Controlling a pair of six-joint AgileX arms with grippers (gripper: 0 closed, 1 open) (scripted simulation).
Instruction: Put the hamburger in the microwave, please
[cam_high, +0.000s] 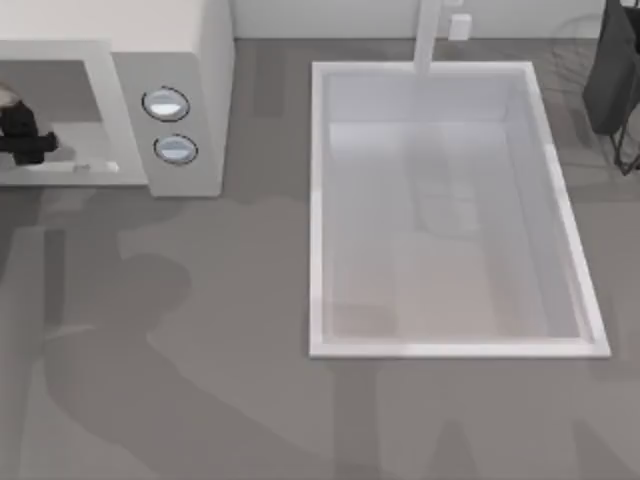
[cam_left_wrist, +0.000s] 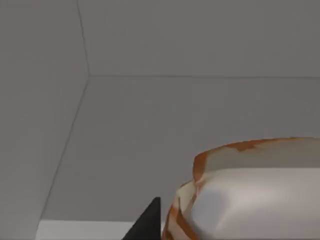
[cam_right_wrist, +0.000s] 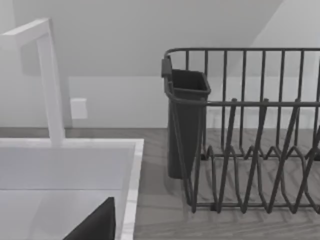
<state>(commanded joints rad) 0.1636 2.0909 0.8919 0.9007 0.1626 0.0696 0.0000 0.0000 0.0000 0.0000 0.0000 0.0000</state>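
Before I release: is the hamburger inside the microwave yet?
Inside. The left wrist view shows the hamburger against grey cavity walls, and the top view has the left gripper within the microwave opening.

The microwave is a white box at the table's far left, its grey cavity open and two round silver-blue knobs on its side panel. The hamburger, pale with orange-brown streaks, sits inside that grey cavity
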